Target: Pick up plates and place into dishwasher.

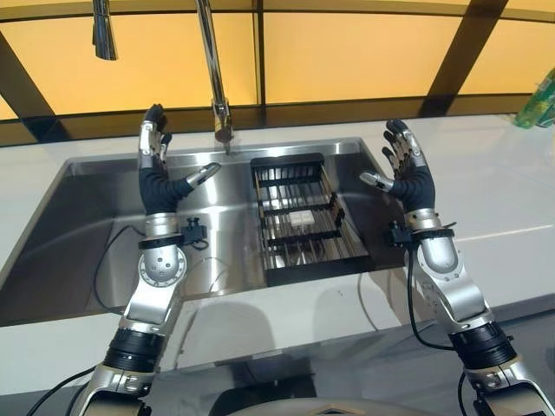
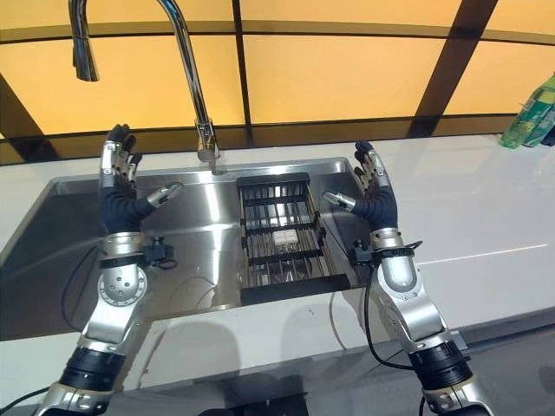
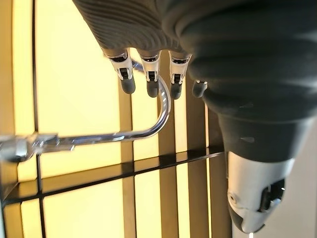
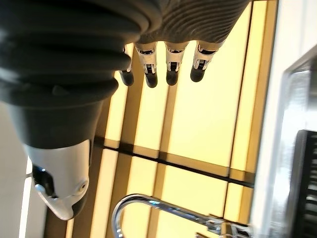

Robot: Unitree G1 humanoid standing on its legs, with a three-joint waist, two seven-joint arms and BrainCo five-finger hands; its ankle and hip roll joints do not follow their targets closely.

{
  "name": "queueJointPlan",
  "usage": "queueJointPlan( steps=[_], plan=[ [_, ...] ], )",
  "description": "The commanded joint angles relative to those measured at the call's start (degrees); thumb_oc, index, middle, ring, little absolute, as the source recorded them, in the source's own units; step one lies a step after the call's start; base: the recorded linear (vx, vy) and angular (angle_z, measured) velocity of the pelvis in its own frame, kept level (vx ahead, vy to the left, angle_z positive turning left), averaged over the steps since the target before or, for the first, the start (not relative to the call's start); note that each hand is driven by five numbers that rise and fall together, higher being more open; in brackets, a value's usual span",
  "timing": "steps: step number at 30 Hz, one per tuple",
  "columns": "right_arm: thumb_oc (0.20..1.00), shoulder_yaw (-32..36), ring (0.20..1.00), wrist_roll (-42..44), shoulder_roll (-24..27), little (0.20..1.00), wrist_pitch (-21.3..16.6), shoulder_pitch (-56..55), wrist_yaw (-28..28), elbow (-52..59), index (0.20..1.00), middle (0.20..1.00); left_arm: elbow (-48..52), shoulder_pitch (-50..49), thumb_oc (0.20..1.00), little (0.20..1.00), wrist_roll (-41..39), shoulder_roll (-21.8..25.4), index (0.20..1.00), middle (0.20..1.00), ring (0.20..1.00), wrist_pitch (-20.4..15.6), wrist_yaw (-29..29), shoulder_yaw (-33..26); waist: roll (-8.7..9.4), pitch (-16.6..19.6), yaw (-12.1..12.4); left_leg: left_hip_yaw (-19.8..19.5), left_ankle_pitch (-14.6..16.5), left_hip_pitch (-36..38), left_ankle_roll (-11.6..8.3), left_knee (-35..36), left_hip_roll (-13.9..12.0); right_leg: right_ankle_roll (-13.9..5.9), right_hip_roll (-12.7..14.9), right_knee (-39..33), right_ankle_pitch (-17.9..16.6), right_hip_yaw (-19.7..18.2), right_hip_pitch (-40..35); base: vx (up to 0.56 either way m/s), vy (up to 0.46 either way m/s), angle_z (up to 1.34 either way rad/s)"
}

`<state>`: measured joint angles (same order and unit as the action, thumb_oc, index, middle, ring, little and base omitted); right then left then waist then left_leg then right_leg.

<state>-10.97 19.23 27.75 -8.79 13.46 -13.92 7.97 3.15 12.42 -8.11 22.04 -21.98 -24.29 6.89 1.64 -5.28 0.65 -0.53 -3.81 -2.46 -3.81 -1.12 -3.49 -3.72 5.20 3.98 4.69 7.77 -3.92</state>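
Both hands are raised above the sink, palms facing each other, holding nothing. My left hand point(image 1: 160, 180) hovers over the left part of the steel sink point(image 1: 87, 225), fingers straight and thumb out toward the tap. My right hand point(image 1: 409, 178) is held over the sink's right edge, open too. Between them a black wire dish rack point(image 1: 316, 264) sits in the right half of the sink, with a small white block point(image 1: 300, 220) lying on its bars. In the wrist views, the left hand's fingers point(image 3: 148, 74) and the right hand's fingers point(image 4: 168, 64) point straight at the yellow window.
A tall chrome faucet point(image 1: 212, 78) rises behind the sink's middle, with its spout point(image 1: 104, 30) hanging at the upper left. White countertop point(image 1: 503, 191) surrounds the sink. A green bottle point(image 1: 538, 102) stands at the far right by the window.
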Motion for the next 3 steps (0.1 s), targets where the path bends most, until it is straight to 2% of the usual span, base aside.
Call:
queueJointPlan(
  steps=[1, 3],
  plan=[
    [1.000, 1.36, 1.000, 0.13, -1.25, 1.000, -0.68, 6.05, -0.17, 1.13, 1.000, 1.000, 1.11, 4.03, 1.000, 1.000, -1.24, 1.24, 1.000, 1.000, 1.000, 2.38, -0.47, 1.15, 1.94, 2.27, 0.51, 1.00, 6.26, 2.77, -0.31, -1.16, -0.31, -3.37, 3.37, -4.08, -5.37, -3.47, 1.12, 0.03, -0.094, 0.12],
    [1.000, 1.18, 1.000, 0.11, -1.14, 1.000, -0.21, 5.78, -0.32, 1.30, 1.000, 1.000, 1.43, 3.55, 1.000, 1.000, -2.11, 1.34, 1.000, 1.000, 1.000, 3.58, -0.36, 0.96, 1.75, 2.61, 0.45, 1.04, 6.13, 3.06, -0.56, -0.83, -0.73, -3.20, 3.14, -4.58, -5.34, -3.26, 0.72, 0.02, -0.054, 0.10]
  ],
)
